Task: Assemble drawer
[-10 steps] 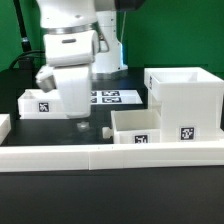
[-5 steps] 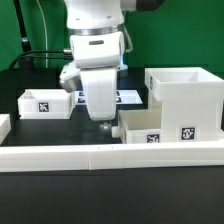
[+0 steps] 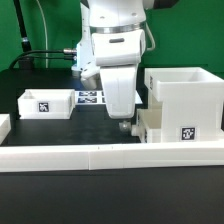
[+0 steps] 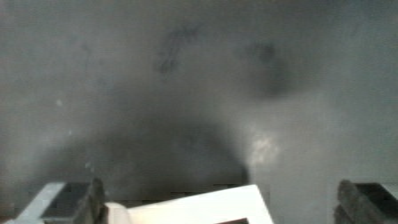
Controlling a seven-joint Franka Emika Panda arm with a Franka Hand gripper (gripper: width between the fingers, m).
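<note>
Two trays are lying on the bench [image 3: 50, 130]: the left tray [image 3: 45, 103] well apart, the right tray [image 3: 150, 125] partly in the housing [image 3: 185, 95]. The arm [image 3: 115, 60] is standing farther toward the exterior view's right than half a second ago, pushing the right tray farther into the housing, its jaws gaping wide with a white corner [image 4: 196, 205] showing between them.
</note>
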